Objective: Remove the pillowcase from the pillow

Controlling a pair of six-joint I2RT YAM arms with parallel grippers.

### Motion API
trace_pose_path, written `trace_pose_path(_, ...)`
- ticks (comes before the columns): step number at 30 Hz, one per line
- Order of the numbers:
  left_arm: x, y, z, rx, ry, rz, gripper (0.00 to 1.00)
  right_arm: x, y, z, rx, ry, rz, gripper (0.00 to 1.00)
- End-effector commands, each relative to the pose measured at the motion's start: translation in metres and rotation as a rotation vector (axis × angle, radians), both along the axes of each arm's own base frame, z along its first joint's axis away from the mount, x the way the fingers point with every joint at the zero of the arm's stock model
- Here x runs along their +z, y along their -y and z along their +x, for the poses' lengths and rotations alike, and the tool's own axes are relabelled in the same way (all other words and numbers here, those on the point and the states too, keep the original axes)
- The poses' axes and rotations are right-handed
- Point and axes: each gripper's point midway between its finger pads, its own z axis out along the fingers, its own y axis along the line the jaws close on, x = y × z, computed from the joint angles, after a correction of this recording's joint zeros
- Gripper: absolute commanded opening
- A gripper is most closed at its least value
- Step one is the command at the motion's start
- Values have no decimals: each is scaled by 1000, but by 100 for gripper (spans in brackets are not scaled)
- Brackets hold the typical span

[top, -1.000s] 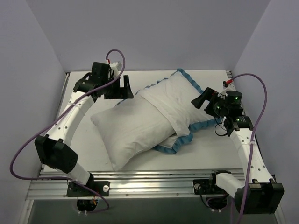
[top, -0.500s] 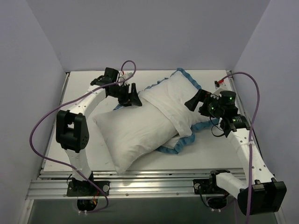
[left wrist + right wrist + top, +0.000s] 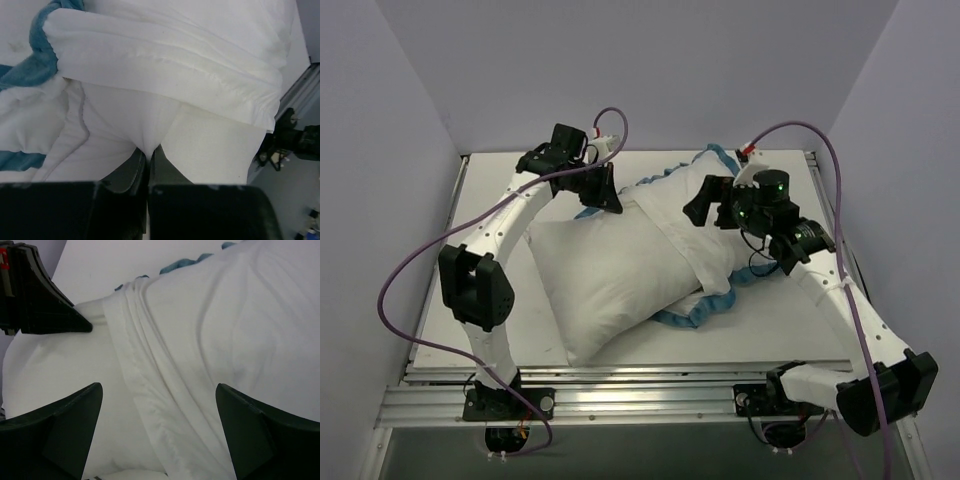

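**Ana:** What do you see from the top?

**Me:** I see the pillow (image 3: 605, 285) lying in the middle of the table (image 3: 780, 335). The pillowcase (image 3: 685, 215) is inside out, white side up. It covers only the far right end of the pillow. Its blue frill (image 3: 680, 322) peeks out underneath. My left gripper (image 3: 605, 192) sits near the middle of the pillow's far edge, just beside the pillowcase's edge. My right gripper (image 3: 703, 205) is over the pillowcase.

**Ana:** And the left wrist camera?

**Me:** The left gripper (image 3: 148, 159) is pinched tight on a bit of the pillow (image 3: 210, 145). The folded edge of the pillowcase (image 3: 165, 65) lies just past my fingers (image 3: 167, 172).

**Ana:** And the right wrist?

**Me:** The right gripper (image 3: 159, 390) is spread wide. The pillowcase (image 3: 215, 350) lies between and below its fingers (image 3: 60, 430). I cannot tell if they touch it. The bare pillow (image 3: 55, 365) is on the left, with the left gripper (image 3: 40, 295) at it.
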Motion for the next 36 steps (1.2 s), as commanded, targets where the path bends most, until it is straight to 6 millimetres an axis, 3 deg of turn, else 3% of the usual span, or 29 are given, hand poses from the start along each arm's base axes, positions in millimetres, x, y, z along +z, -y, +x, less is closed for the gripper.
trace_pose_path(1,83,-4,-4,-38,348,85,2,35,-10,19,0,115,-74,91)
trace_pose_path(8,123,1,-30,-35,563,145,2,41,-48,53,55,172,-162,89)
trace_pose_path(12,131,-4,-33,-4,602,153,2,21,-78,62,108,140,-170,88)
trace_pose_path(14,135,-3,-35,0,617,150,2,13,-94,56,144,135,-180,86)
trace_pose_path(18,131,-3,-35,6,610,156,2,-9,-106,52,169,109,-216,79)
trace_pose_path(21,129,-4,-33,20,608,163,2,-20,-106,50,172,95,-228,58)
trace_pose_path(22,128,-5,-33,24,607,166,2,-23,-105,49,176,89,-238,45)
trace_pose_path(23,128,-7,-33,33,609,171,2,-27,-105,48,177,80,-246,41)
trace_pose_path(29,128,-11,-33,47,614,182,2,-20,-124,29,273,80,-217,40)
trace_pose_path(34,132,-11,-33,49,625,172,2,-35,-129,27,293,45,-229,39)
trace_pose_path(36,132,-11,-34,49,623,175,2,-41,-132,27,302,32,-232,33)
